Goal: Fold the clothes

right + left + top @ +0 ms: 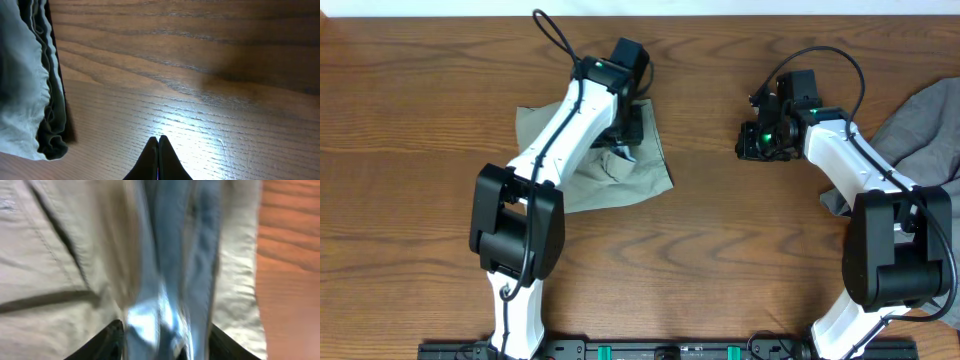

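Khaki shorts left of table centre, half hidden beneath left arm, long axis roughly left-right; left gripper above, blurred, grip indeterminable; grey garment cropped at right edge; right gripper clenched, empty.

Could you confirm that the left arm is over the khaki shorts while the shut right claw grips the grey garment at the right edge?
Not quite: the right claw is shut on nothing, over the bare table, as the right wrist view shows. The grey garment lies ungripped at the right edge; the left arm is over the khaki shorts.
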Available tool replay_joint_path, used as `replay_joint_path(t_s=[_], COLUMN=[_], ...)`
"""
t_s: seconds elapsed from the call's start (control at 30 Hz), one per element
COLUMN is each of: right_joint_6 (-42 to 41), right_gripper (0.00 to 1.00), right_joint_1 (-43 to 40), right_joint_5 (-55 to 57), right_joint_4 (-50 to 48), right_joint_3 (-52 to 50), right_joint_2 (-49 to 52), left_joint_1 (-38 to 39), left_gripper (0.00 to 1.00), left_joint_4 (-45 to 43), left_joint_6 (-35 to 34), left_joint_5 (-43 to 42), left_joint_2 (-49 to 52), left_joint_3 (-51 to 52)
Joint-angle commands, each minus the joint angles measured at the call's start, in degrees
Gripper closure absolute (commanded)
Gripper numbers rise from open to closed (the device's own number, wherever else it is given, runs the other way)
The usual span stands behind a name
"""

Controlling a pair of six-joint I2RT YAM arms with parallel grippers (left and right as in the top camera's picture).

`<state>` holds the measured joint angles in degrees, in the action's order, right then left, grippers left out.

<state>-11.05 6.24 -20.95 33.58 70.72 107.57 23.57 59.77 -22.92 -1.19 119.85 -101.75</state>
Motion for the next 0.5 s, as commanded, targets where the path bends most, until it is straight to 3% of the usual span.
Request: replay_joint_path(t_s=[0.0,0.27,0.4,0.47], right_joint_6=[0.4,0.5,6.1,7.3], right_gripper=[0.99,0.99,0.98,0.93], right_joint_1=[1.0,1.3,2.8,4.5], right_joint_5=[0.0,-1.0,-9.6,-12.9], right_joint_4=[0.0,-0.2,-1.7,-2.8], right_joint_3=[0.1,0.1,0.1,0.1], right_joint_2=[0.0,0.0,0.0,0.0], left_joint_1=[0.6,0.8,0.2,-0.9], left_gripper=[0.5,0.51,0.51,0.51], left_joint_4=[0.1,0.1,0.5,0.6], left_joint_6=[-0.3,-0.1,3.4,3.3], left_joint_5=[-4.2,-7.5,-7.1,-7.1], left_joint_2=[0.8,0.8,0.7,0.4], left_joint_3=[0.3,0.3,0.3,0.3])
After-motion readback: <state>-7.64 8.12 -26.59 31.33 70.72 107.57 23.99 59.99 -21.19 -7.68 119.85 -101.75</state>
